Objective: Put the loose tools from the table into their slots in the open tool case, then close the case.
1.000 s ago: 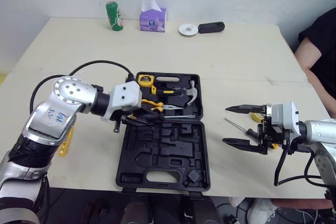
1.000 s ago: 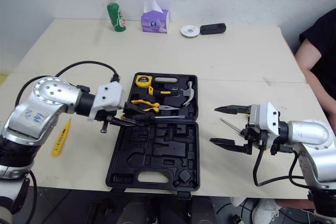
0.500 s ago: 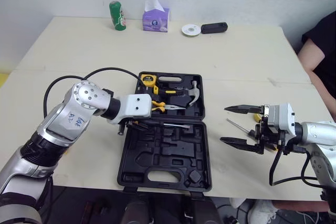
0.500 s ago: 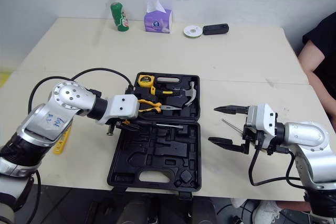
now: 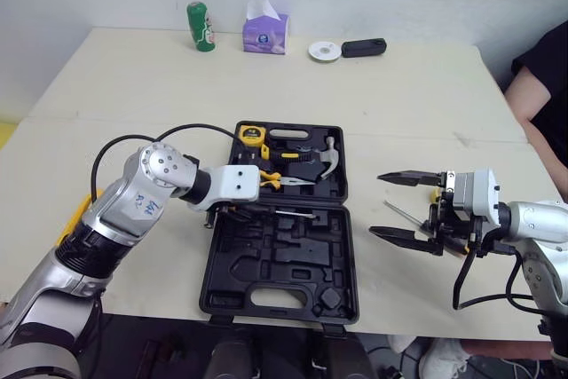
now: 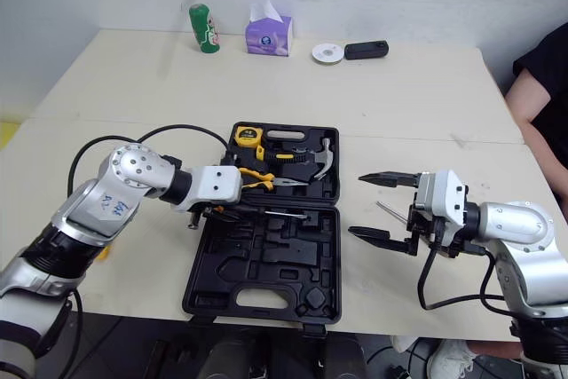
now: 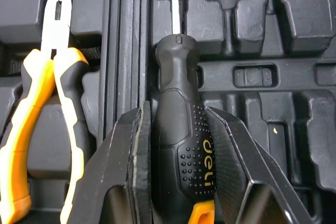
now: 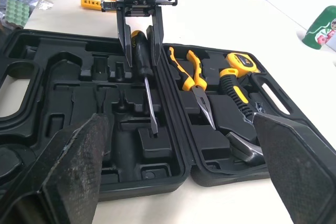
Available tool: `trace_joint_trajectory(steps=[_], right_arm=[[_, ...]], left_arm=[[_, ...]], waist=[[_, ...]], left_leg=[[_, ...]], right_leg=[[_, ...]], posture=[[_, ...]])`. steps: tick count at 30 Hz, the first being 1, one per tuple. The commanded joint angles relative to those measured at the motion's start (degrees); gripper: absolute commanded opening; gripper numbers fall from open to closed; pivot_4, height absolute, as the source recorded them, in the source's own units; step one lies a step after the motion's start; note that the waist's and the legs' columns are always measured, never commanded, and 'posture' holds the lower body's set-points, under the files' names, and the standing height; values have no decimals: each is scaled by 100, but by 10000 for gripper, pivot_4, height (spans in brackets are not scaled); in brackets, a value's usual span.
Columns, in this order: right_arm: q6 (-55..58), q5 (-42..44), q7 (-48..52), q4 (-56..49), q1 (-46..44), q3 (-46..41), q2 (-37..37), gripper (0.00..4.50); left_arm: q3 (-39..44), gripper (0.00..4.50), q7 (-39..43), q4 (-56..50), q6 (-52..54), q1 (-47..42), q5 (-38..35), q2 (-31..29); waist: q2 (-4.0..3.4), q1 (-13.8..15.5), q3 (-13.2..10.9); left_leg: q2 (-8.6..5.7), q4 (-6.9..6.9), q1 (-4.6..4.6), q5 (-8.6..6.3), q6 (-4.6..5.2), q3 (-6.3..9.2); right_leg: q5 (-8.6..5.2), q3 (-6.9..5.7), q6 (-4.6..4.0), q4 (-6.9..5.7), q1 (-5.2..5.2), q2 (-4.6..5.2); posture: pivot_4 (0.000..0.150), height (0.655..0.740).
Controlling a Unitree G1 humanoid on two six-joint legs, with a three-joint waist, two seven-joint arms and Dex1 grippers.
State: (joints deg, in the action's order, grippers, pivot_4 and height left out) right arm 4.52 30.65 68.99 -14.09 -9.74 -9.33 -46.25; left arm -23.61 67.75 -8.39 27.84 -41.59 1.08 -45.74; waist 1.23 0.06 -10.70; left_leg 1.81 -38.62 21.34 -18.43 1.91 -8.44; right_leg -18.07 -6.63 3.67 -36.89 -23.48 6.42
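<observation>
The black tool case (image 5: 275, 272) lies open at mid-table. Its far half holds a tape measure (image 5: 252, 137), a hammer (image 5: 327, 157) and yellow-handled pliers (image 5: 271, 181). My left gripper (image 7: 176, 109) is shut on the black handle of a screwdriver (image 7: 178, 129). The shaft (image 5: 293, 213) points right, low over the near half just beside the hinge. My right gripper (image 5: 380, 204) hangs open to the right of the case, holding nothing. A thin loose screwdriver (image 5: 404, 216) lies on the table under it.
Yellow-handled tools (image 8: 97, 3) lie on the table left of the case. At the far edge stand a green can (image 5: 199, 26), a tissue box (image 5: 265, 33), a white disc (image 5: 323, 51) and a black device (image 5: 364, 47). A person (image 5: 541, 86) sits at the right.
My left gripper has lowered the screwdriver over the near half by the hinge. The right gripper has stayed about where it was, open.
</observation>
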Motion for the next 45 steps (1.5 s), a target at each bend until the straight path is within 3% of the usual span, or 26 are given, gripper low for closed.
trace_joint_trajectory(steps=[1,20,22,25,27,30,34,38,41,45], right_arm=[[-19,46,-39,-195,14,-62,13,45000],[-122,-134,-174,-186,108,63,86,45000],[-129,-151,-182,-185,99,79,96,45000],[-135,-162,-193,-176,77,108,113,45000],[-131,-153,-173,-163,67,132,125,45000],[-134,-154,-142,-140,40,159,137,45000],[-149,-183,-147,-88,-29,193,168,45000],[-175,-209,-159,-69,-42,199,205,45000],[-168,-218,-182,-67,-50,192,226,45000],[-179,-243,-222,-67,-54,189,241,45000]], left_arm=[[6,11316,64,-197,161,-31,51,12],[-74,11316,149,135,-37,-234,347,225],[-48,21385,212,151,-50,-284,328,215],[84,32589,384,195,-62,-420,193,175],[233,37223,592,220,-89,-575,-23,148],[492,37223,668,273,-33,-658,-329,207],[808,37223,579,582,-716,-522,-560,335],[1544,37223,494,728,-995,-143,-1405,794],[1893,28453,303,908,-1121,102,-1664,974],[2000,9622,150,1055,-1123,412,-1790,1065]], waist=[[0,-8,0],[0,-1,0],[0,-1,0],[0,-1,0],[0,-2,0],[0,-15,0],[0,-23,0],[-1,-13,1],[-1,-14,0],[-1,-20,1]], left_leg=[[0,-1,0,0,0,0],[1,-21,0,-3,5,1],[1,-22,0,-3,5,1],[0,-27,0,-3,6,1],[0,-31,1,-4,6,2],[2,-31,5,-5,8,3],[3,-34,4,-5,8,3],[5,-36,3,-5,8,4],[3,-38,5,-7,11,5],[4,-37,2,-7,11,4]], right_leg=[[0,0,0,0,0,0],[0,0,0,-6,4,2],[0,0,0,-7,4,2],[0,0,0,-9,6,3],[0,0,0,-11,5,3],[0,-2,0,-10,3,3],[0,-1,0,-12,3,2],[0,-1,0,-13,4,3],[0,-2,1,-14,4,5],[1,-2,1,-15,4,4]], posture=[[1500,7400],[1500,7400],[1500,7400],[1500,7400],[1500,7400],[1500,7400],[1500,7400],[1500,7400],[1500,7400],[1500,7400]])
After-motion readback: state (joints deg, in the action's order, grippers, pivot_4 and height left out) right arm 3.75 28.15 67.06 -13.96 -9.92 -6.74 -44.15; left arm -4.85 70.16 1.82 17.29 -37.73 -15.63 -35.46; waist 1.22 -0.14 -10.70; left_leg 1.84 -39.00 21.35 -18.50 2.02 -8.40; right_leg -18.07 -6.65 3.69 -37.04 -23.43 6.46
